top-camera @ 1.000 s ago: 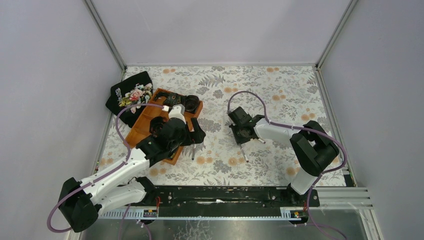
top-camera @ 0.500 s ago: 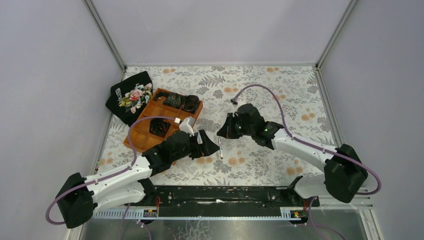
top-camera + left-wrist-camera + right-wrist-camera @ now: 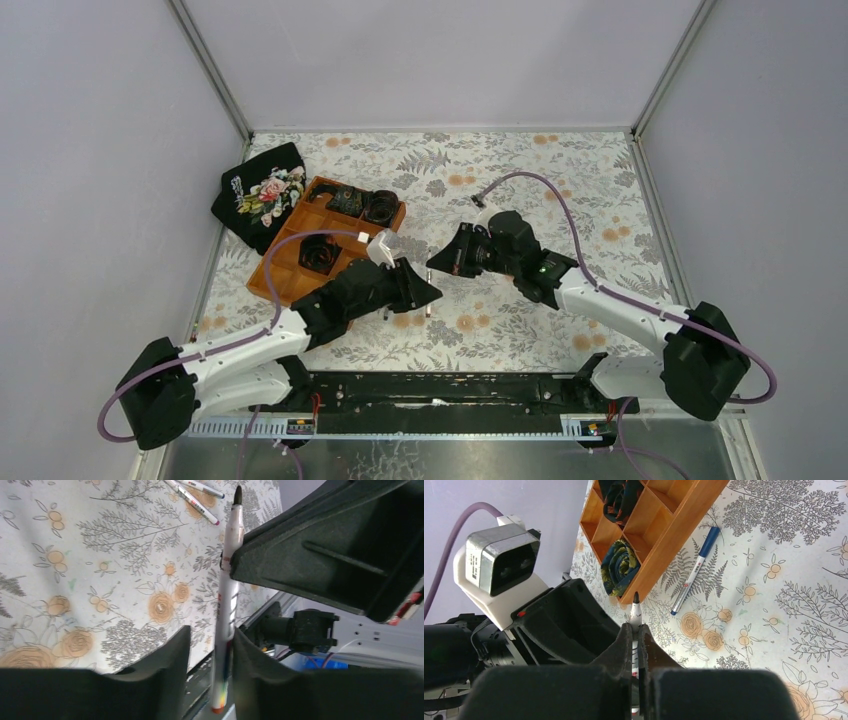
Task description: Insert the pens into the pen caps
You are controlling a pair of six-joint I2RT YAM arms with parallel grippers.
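midair, right gripper [image 3: 633, 628] pinches pen [image 3: 636, 611]; left gripper [image 3: 211, 636] loosely straddles it.

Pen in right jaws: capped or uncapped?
Uncapped. Both wrist views show the pen with a bare black nib beyond the right gripper, whose jaws clamp it; no cap fitted.

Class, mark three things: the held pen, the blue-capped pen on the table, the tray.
Held pen [image 3: 225, 607]: left wrist view, mid-barrel.
Blue-capped pen [image 3: 693, 574]: right wrist view, white barrel.
Tray [image 3: 666, 542]: right wrist view, outer wall.
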